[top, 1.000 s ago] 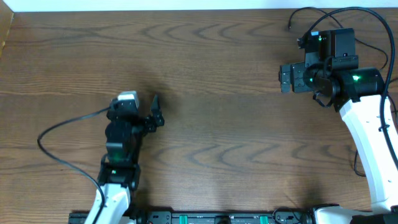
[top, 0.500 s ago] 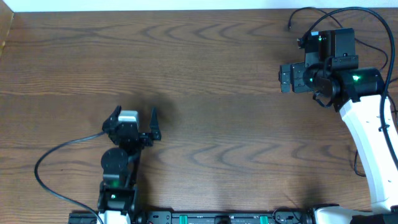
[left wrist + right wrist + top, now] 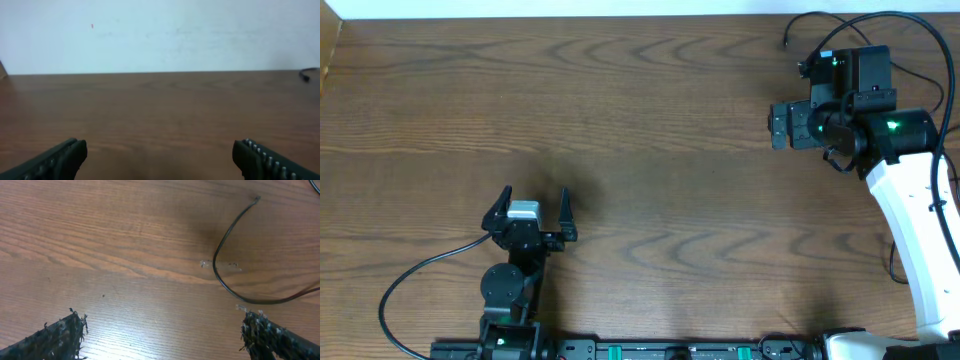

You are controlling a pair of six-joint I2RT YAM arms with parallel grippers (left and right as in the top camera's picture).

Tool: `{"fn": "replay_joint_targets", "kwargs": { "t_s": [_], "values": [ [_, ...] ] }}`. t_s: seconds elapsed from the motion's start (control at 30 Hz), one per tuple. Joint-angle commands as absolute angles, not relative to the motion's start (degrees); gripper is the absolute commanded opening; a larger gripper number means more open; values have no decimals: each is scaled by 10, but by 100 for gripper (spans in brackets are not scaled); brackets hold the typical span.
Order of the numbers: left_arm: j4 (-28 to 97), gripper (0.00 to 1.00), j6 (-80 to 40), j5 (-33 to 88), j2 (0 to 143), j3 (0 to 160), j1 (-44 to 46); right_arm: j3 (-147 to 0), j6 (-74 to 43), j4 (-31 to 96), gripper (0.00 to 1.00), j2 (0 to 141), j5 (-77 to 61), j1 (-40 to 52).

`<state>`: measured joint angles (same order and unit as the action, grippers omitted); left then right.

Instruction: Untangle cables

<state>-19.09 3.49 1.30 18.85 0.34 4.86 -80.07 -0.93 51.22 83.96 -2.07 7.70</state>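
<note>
Clearly a light, limp cord, lying at the far right corner

Both grippers stand wide apart and hold nothing. The left gripper hovers near the front of the table, well apart from the work. The cable lies loose near the right gripper. It looks thin, light and soft, so it probably bends and slides easily; I would pinch it near the plug tip. The overhead view shows its loops partly hidden by the right arm. The left wrist view catches one dark end.
</note>
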Motion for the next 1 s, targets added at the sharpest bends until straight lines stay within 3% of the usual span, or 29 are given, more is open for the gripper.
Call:
{"fn": "replay_joint_targets", "kwargs": {
  "t_s": [0.0,0.4,0.97],
  "values": [
    [-162,98,44,8,163,2,45,-803,-17,512,99,836,-23,79],
    [36,98,45,3,43,2,44,-803,-17,512,99,836,-23,79],
    [43,98,38,-5,1,2,42,-803,-17,512,99,836,-23,79]
  ]
}}
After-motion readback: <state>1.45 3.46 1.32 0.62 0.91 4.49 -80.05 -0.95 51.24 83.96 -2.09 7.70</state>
